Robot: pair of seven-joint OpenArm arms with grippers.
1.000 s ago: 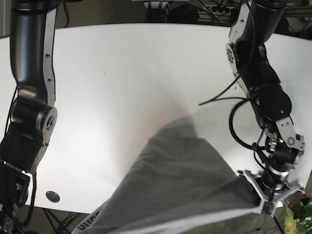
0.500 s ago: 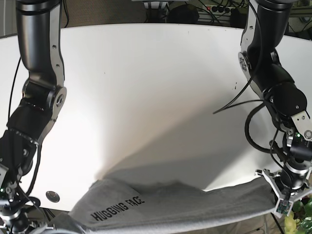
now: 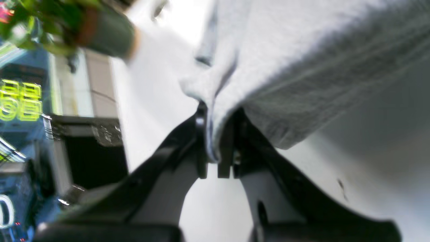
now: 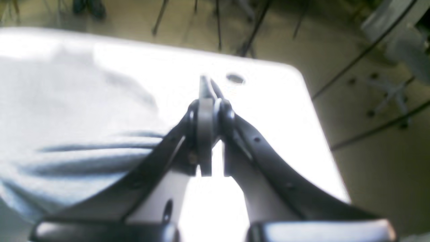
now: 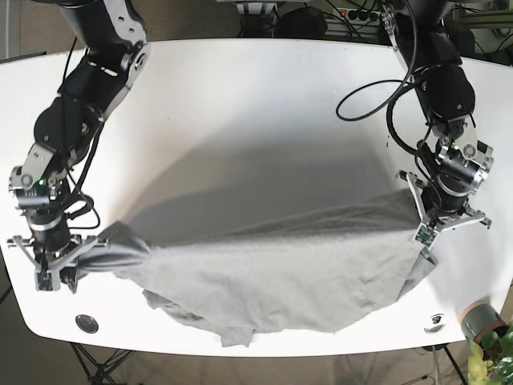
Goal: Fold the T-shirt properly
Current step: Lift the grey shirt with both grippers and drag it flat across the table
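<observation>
The grey T-shirt (image 5: 272,265) is held up over the front of the white table (image 5: 256,104), stretched between the two arms, with a loose crumpled edge hanging toward the front rim. At the base view's right, my left gripper (image 5: 425,233) is shut on the shirt's corner; the left wrist view shows the grey cloth (image 3: 285,60) pinched between the black fingers (image 3: 201,141). At the base view's left, my right gripper (image 5: 60,269) is shut on the opposite corner. In the right wrist view a thin fold of fabric (image 4: 205,134) is clamped between its fingers, and the shirt (image 4: 67,127) trails off to the left.
A round grommet hole (image 5: 86,323) sits at the table's front left corner and another (image 5: 435,322) at the front right. A potted plant (image 5: 489,329) stands just off the front right corner. Cables and chair legs lie beyond the far edge.
Both arms have come down and lowered the shirt toward the table. The shirt now hangs from the grippers over the surface; the printed lettering no longer shows.
</observation>
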